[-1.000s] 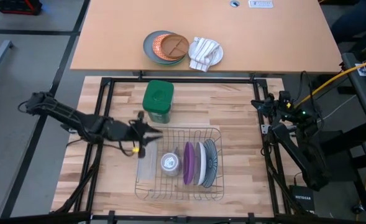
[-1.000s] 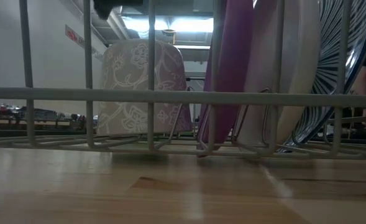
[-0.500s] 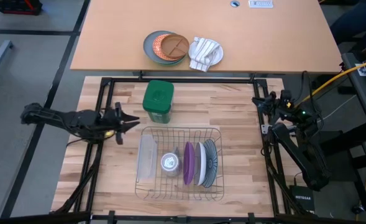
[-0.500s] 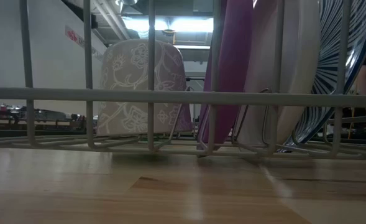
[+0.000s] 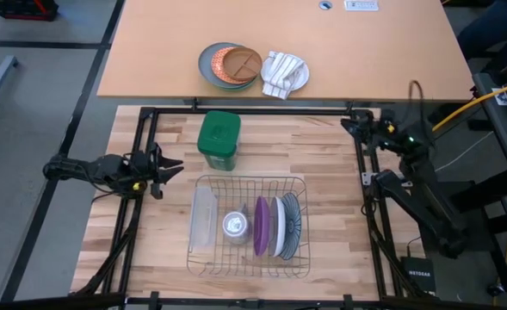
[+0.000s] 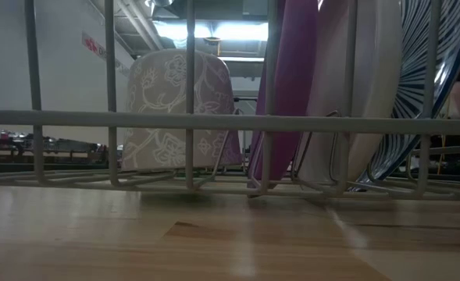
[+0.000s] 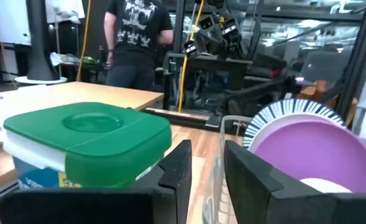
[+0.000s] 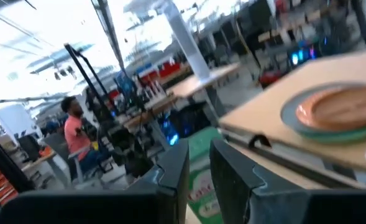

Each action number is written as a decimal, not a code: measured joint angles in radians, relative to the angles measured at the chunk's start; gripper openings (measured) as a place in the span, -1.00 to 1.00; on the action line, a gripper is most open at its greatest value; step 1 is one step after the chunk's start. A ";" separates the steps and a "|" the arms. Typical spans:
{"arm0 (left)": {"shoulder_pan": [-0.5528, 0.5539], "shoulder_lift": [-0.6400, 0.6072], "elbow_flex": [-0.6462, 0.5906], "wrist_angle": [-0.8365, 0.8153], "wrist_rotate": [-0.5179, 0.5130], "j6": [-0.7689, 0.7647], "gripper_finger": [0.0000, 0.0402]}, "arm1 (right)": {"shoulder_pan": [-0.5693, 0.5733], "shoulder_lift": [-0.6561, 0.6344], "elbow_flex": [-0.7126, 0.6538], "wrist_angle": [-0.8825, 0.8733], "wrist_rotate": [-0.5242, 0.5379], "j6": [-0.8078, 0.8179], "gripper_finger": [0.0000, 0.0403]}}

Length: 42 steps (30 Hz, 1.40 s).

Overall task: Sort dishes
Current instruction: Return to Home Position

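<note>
Three plates stand on edge side by side in the white wire rack (image 5: pixel 249 179): purple (image 5: pixel 261 226), plain white (image 5: pixel 275 226) and dark-striped (image 5: pixel 291 222). The low view shows them through the rack's wires: purple (image 6: pixel 292 78), white (image 6: pixel 362 78), striped (image 6: pixel 440 78). My left gripper (image 5: pixel 171 166) (image 7: pixel 207 155) hovers by the table's left edge, left of the rack, open by a narrow gap and pointing between the canister and the rack. My right gripper (image 5: pixel 349 126) (image 8: pixel 199 155) waits at the table's far right corner, narrowly open and empty.
An upturned patterned cup (image 5: pixel 235 225) (image 6: pixel 179 109) and a clear container (image 5: pixel 202 220) also sit in the rack. A green-lidded canister (image 5: pixel 219 139) (image 7: pixel 89 143) stands beyond it. The farther table holds a grey plate with an orange-brown divided plate (image 5: pixel 231 65) and a cloth-covered white plate (image 5: pixel 285 73).
My left gripper has drawn back from above the rack's far left corner toward the table's left edge, its arm folding in. My right gripper has shifted a little toward the far edge. The plates and rack have stayed put.
</note>
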 joint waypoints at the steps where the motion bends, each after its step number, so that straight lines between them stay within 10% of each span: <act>1: 0.000 0.004 -0.002 -0.001 -0.007 0.001 -0.58 | 0.003 0.029 0.000 0.005 -0.012 -0.005 -0.66; 21: 0.002 -0.002 -0.003 -0.071 -0.125 0.028 -0.58 | 0.789 0.450 -0.001 0.257 0.568 -0.272 -0.66; 31: 0.002 -0.002 -0.003 -0.104 -0.126 0.000 -0.58 | 1.147 0.437 -0.001 0.207 0.886 -0.286 -0.66; 42: 0.002 -0.002 -0.003 -0.104 -0.126 -0.001 -0.58 | 1.257 0.191 -0.001 -0.092 1.171 -0.298 -0.66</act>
